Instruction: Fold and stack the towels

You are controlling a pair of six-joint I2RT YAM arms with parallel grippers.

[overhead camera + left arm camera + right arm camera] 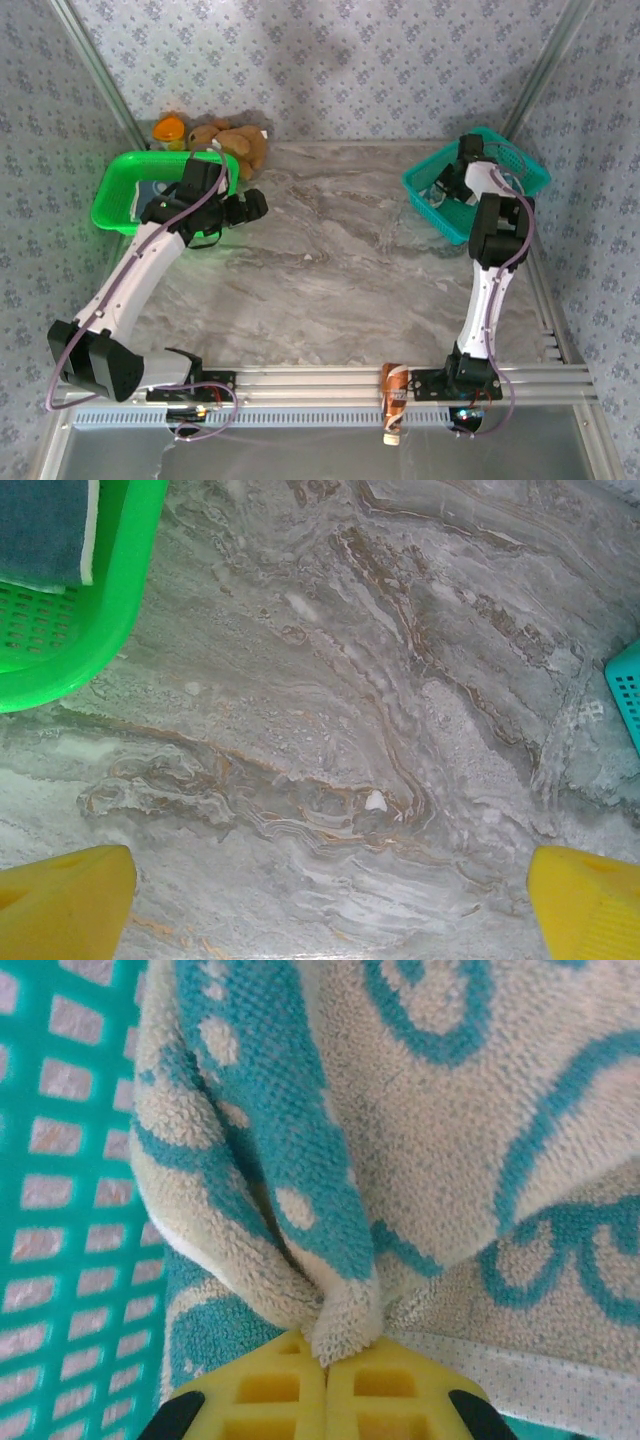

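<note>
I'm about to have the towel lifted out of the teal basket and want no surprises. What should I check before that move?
1. Grip made: ok. The right gripper is shut on a fold of the patterned towel.
2. Grip depth: cannot tell. Only a small pinch of cloth sits between the fingertips.
3. Towel free of the teal basket: cannot tell. Its lower layers are hidden.
4. Helper arm ready: ok. The left gripper is open and holding nothing.
5. Room to spread: ok. The middle of the table is bare marble.
</note>
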